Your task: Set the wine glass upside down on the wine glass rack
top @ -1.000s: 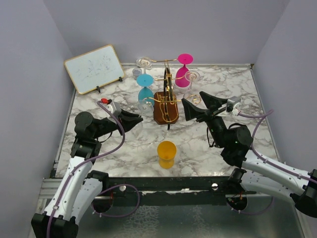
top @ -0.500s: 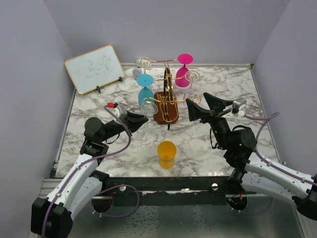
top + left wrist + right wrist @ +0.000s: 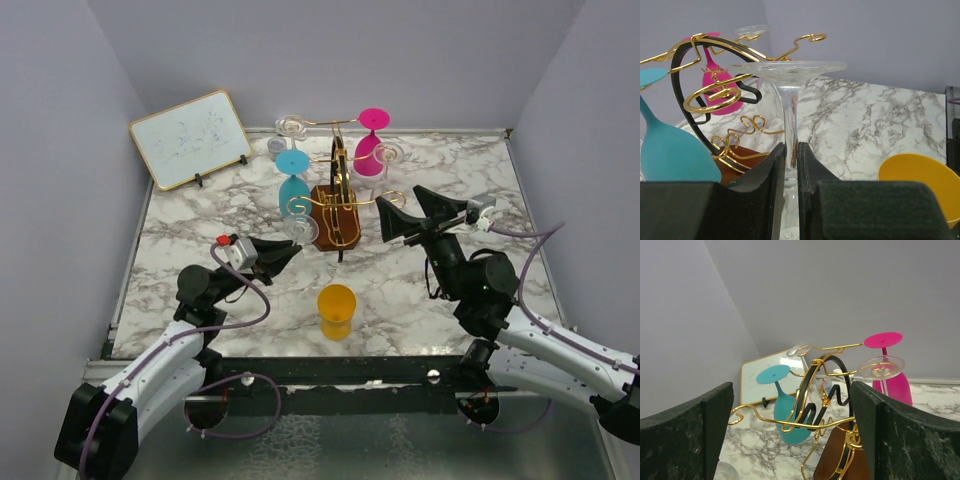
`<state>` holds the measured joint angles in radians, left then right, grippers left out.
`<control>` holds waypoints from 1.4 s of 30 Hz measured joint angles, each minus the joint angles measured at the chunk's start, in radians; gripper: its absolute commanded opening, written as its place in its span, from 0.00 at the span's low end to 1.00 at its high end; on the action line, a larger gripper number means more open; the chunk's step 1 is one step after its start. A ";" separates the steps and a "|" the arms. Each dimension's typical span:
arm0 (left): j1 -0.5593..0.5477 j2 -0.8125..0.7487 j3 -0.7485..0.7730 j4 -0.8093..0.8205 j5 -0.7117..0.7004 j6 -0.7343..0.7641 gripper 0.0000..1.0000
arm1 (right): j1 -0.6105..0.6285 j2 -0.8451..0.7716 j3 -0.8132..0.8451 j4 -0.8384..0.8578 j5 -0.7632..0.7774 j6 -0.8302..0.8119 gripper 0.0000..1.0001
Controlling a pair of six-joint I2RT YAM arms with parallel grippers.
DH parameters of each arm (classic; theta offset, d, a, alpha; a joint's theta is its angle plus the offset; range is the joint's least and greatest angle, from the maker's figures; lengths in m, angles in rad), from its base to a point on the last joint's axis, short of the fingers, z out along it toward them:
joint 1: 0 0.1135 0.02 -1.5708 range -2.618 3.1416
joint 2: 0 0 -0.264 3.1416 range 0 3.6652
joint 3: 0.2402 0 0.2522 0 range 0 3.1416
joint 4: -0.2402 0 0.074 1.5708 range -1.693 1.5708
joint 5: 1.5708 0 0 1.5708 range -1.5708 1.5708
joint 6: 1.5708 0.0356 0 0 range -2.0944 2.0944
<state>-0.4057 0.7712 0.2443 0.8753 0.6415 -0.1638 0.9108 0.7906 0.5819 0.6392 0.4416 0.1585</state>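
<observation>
A: What sits nearest the arms?
B: A yellow cup [image 3: 336, 308] on the counter [image 3: 420, 310], out of play. Just past it, the left fingers [image 3: 760, 192] are pinching the wine glass [image 3: 790, 107] by its stem. The glass is already turned over, foot up, just beside the rack [image 3: 335, 228] on its near-left side.
A: And the other arm?
B: The right fingers [image 3: 900, 440] are spread wide with nothing between them, facing the rack from the opposite side.
A: Which step is this?
B: Bringing it in, I'd say; the glass isn't hanging yet. The nearest gold curl looks free. Next, the stem should slide into that curl with the foot just above the wire, and then the fingers let go.
A: Anything farther back?
B: A teal glass [image 3: 293, 178] and a pink glass [image 3: 371, 140] hang on the rack, and a whiteboard [image 3: 190, 138] leans at the back.
</observation>
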 measured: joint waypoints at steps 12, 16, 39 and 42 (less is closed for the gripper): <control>-0.031 0.134 -0.017 0.166 -0.089 0.005 0.00 | 0.000 -0.035 0.051 -0.053 0.057 -0.036 0.99; -0.031 0.203 0.023 0.175 -0.090 0.005 0.00 | 0.000 -0.037 0.051 -0.064 0.075 -0.047 0.99; -0.039 0.370 0.128 0.198 -0.152 0.087 0.00 | 0.000 -0.033 0.051 -0.084 0.089 -0.071 0.99; -0.039 0.380 0.136 0.198 -0.172 0.097 0.00 | 0.000 -0.027 0.051 -0.087 0.089 -0.071 0.99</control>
<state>-0.4446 1.1515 0.3805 1.0737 0.4698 -0.0666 0.9108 0.7639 0.6331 0.5526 0.5301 0.0879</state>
